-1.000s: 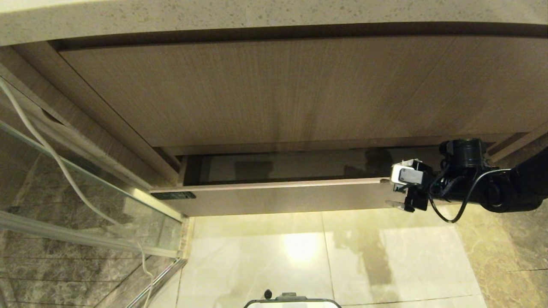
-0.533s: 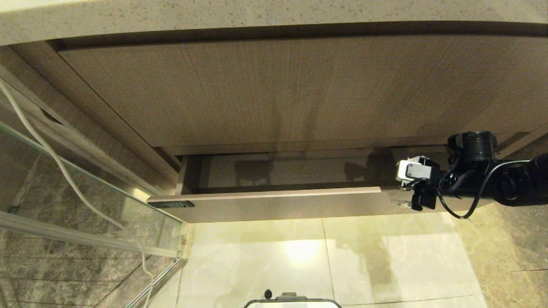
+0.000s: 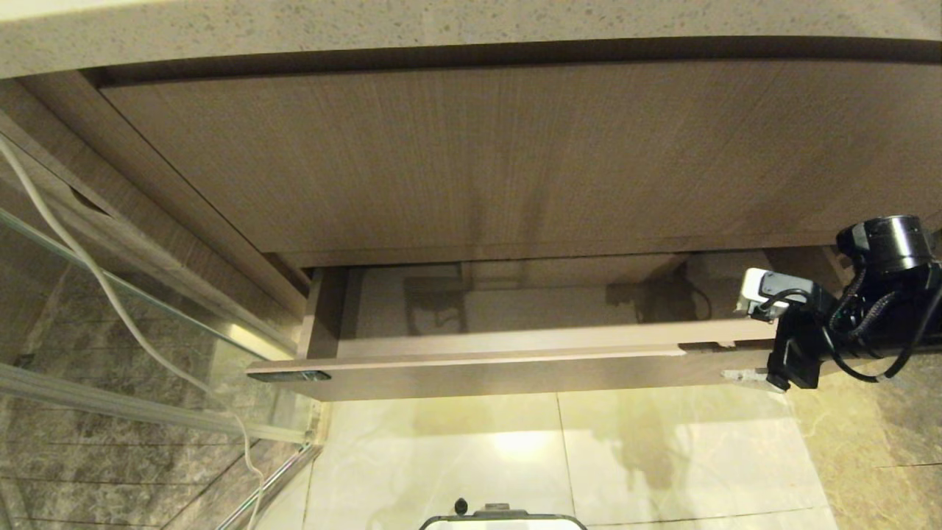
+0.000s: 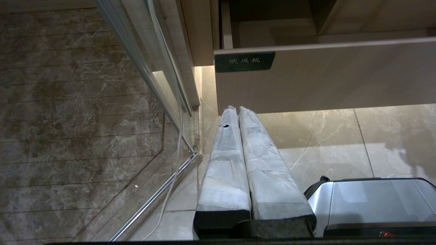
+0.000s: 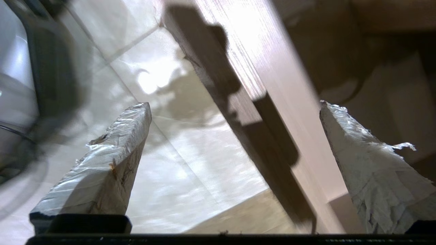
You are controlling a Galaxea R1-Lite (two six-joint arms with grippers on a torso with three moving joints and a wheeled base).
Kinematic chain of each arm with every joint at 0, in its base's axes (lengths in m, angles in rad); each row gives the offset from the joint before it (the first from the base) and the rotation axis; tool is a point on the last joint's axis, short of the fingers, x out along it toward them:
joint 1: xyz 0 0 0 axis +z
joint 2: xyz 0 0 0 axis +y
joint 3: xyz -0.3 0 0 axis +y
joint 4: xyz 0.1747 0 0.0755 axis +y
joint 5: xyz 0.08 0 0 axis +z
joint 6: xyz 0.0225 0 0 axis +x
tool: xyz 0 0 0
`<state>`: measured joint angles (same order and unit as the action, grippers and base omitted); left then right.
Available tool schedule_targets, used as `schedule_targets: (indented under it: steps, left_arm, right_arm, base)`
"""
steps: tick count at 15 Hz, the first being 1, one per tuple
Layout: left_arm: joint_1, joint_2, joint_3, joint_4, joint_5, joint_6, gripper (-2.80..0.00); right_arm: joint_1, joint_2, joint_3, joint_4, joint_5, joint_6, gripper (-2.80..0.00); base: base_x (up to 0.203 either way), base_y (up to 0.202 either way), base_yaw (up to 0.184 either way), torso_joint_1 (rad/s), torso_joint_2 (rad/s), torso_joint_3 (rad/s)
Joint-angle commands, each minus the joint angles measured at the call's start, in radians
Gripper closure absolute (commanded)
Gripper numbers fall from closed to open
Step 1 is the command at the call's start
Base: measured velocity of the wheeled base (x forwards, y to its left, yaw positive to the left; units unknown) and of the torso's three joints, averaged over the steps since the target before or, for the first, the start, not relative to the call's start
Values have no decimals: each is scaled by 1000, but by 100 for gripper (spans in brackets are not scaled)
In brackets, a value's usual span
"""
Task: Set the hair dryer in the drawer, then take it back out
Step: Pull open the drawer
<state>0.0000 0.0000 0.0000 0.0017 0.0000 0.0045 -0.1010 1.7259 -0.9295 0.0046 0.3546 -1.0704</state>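
I cannot place the hair dryer with any confidence. It is in neither gripper, and the only candidate is a pale lump (image 3: 710, 291) with a thin dark curl beside it at the drawer's right end; it may be the dryer, or just the boxed part of the drawer floor.

I expect a small plastic dryer to be light, rigid and rather slick, with a loose cord that could snag on the drawer edge. I would take it across the handle or the stubby barrel, well away from the grille, and lift straight up.

The drawer (image 3: 478, 372) stands part-way out under the tall wood-grain panel (image 3: 471, 154), showing a shallow strip of its floor. The right gripper (image 3: 747, 335) sits at the drawer's right end, jaws spread wide and holding nothing, with one finger inside the front strip and one outside (the wrist view is smeared, so I cannot tell if either pad touches the wood).

The left gripper (image 4: 238, 112) is parked low over the floor tiles (image 4: 340, 129), padded fingers pressed together, below the dark label plate (image 4: 244, 61) on the drawer's left end. The back of the drawer is hidden under the panel, and the right arm is cut off by the frame edge.
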Motion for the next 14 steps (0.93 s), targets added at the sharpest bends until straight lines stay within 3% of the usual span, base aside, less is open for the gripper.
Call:
schedule_targets:
  steps: [1, 13, 14]
  left_arm:
    - [0, -1, 1, 0, 0, 0, 0]
    - [0, 0, 0, 0, 0, 0, 0]
    - [0, 0, 0, 0, 0, 0, 0]
  right_arm:
    - [-3, -142, 50, 9, -19, 62, -280]
    - [-61, -476, 326, 14, -37, 387, -280]
    - [-75, -496, 351, 14, -34, 415, 0]
  base:
    - [0, 0, 0, 0, 0, 0]
    - [0, 0, 0, 0, 0, 0]
    - [0, 0, 0, 0, 0, 0]
